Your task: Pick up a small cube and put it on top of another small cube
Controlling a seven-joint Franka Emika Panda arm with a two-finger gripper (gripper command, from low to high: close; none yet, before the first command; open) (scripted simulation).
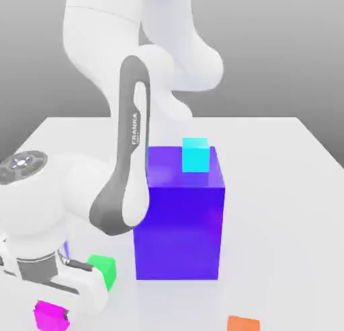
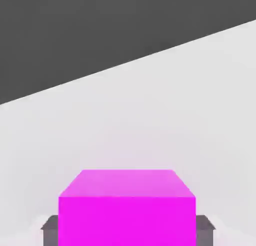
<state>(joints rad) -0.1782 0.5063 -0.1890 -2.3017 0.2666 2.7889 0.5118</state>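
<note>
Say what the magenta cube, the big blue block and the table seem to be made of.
Magenta cube: apparently matte plastic; flat, even colour, no grain or glint.
Big blue block: smooth, faintly glossy plastic or glass-like; a soft sheen on its front.
Table: plain white matte surface; material left open.

I'm working in a simulated test scene, not a real room. The white table [image 1: 282,161] is a flat, featureless slab floating against a plain grey gradient backdrop with no walls, floor or furniture. On it I see only flat-coloured primitives: a big blue-violet block [image 1: 179,232], a cyan cube [image 1: 195,155], a green cube [image 1: 103,270], a magenta cube [image 1: 49,315] and an orange cube [image 1: 242,323]. My white Franka arm [image 1: 127,155] looks rendered too, smooth and evenly lit.
</note>
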